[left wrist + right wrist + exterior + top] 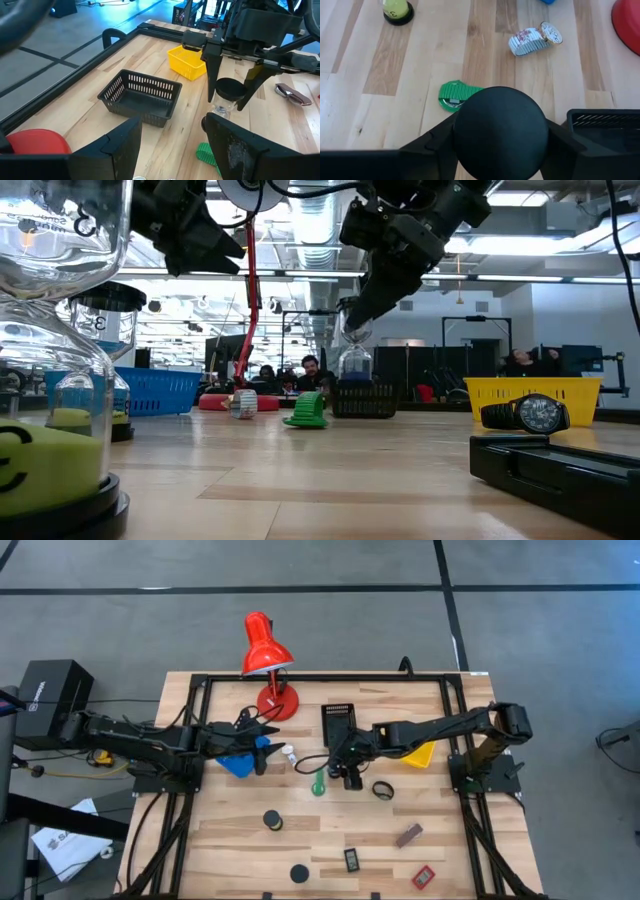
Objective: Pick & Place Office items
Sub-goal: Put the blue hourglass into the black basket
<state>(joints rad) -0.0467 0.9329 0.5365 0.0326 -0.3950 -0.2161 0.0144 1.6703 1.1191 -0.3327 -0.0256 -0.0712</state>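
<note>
My right gripper hangs over the table's middle, near the black bin, shut on an hourglass with a black round cap and clear glass. My left gripper is open and holds nothing; it hovers by the blue bin. On the table lie a green watch-like band, a white band, a black ring, a second hourglass with yellow-green sand, a third hourglass, a black rectangular piece, a brown block and a red tag. My right gripper pinches the hourglass's black round top cap between its two fingers, one on each side of the cap. The fingers come from above, pointing down. The glass body hangs upright below them and appears lifted off the table.
A black bin stands just beyond the right gripper, and a yellow bin sits under the right arm. The red desk lamp stands at the far edge. A black metal frame borders the tabletop.
</note>
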